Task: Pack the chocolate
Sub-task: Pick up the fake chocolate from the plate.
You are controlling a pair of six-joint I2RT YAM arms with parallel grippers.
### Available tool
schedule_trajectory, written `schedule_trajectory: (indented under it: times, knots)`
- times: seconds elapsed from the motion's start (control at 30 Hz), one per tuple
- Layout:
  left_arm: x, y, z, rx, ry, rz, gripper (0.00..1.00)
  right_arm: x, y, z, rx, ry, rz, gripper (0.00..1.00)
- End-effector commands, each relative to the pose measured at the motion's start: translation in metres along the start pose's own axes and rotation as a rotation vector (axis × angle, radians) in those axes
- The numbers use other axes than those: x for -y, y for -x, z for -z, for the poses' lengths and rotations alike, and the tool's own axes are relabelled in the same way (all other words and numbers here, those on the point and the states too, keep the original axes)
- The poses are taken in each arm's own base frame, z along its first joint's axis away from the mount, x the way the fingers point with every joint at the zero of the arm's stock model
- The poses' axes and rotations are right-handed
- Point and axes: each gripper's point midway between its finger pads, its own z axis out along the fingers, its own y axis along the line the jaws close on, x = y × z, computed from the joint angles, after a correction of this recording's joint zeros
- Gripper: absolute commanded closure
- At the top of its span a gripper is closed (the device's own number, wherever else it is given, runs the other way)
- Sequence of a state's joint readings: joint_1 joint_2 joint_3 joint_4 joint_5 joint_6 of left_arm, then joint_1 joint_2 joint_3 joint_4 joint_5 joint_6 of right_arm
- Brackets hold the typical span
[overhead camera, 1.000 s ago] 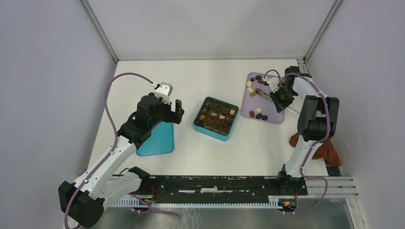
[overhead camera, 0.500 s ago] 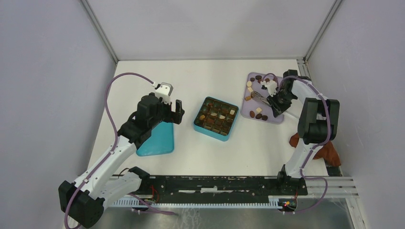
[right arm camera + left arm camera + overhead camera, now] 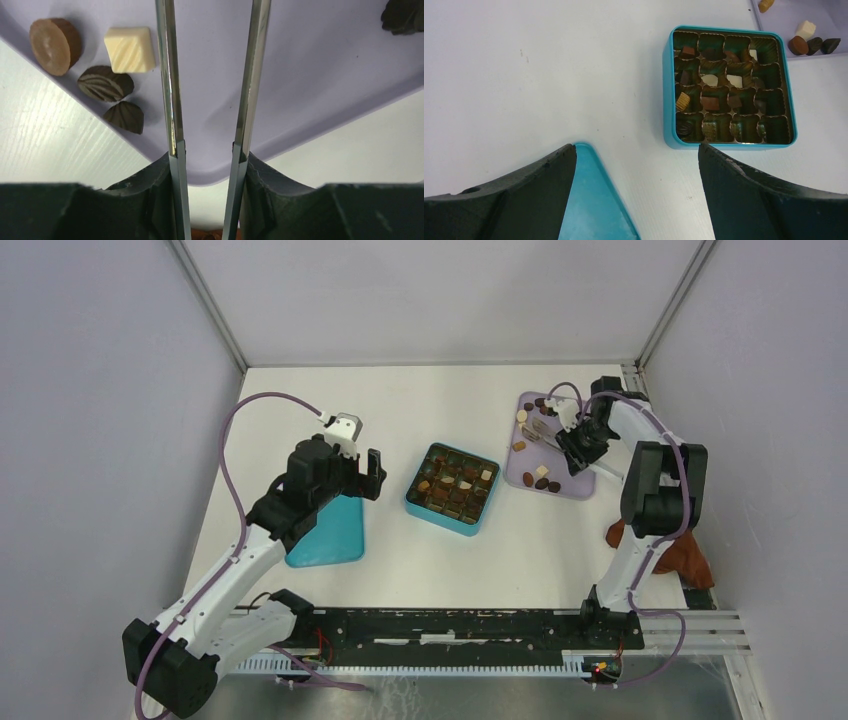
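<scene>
Right wrist view shows the right gripper (image 3: 207,172) squeezing the metal tongs (image 3: 170,90), their arms apart. Loose chocolate (image 3: 128,48) lies on the far-right purple tray (image 3: 310,75), with more in the teal box (image 3: 667,85). The left gripper (image 3: 636,150) is wide open and empty. The thin tongs could let a piece slip and roll away.

chocolate (image 3: 710,102), small bite-sized pieces in dark brown, mid brown and cream, some seated in teal box (image 3: 667,90) cells, rest loose on lilac tray (image 3: 325,75), round, square, leaf-shaped

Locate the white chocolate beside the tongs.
Right wrist view, upper left: the white chocolate lies on the lavender tray, between the round brown piece and the tongs.
</scene>
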State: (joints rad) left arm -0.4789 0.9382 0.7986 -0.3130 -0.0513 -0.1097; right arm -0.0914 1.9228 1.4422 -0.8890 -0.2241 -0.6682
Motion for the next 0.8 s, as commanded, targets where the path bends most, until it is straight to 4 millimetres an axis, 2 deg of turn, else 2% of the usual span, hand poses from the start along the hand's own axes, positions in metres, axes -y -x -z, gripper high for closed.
schedule_trajectory:
  times: [0.0,0.27,0.43,0.5,0.63,0.77]
  knots:
    - [-0.002,0.005,0.001,0.017,0.004,-0.032,0.04,0.012,0.026,0.003,0.044,-0.035,-0.005,0.56]
    - [-0.002,0.005,0.001,0.018,0.005,-0.033,0.04,0.017,0.035,-0.004,0.027,-0.049,-0.006,0.58]
    - [-0.003,0.006,0.001,0.020,0.005,-0.032,0.04,0.016,0.027,-0.004,0.003,-0.066,0.002,0.67]
    - [-0.002,0.006,0.002,0.021,0.002,-0.034,0.04,0.017,0.024,-0.003,-0.004,-0.078,0.007,0.72]
    - [-0.002,0.007,0.003,0.029,0.003,-0.030,0.04,0.015,0.020,0.003,-0.003,-0.091,0.015,0.88]
    - [-0.002,0.007,0.003,0.030,0.002,-0.030,0.04,0.012,0.022,0.015,0.035,-0.095,0.015,1.00]
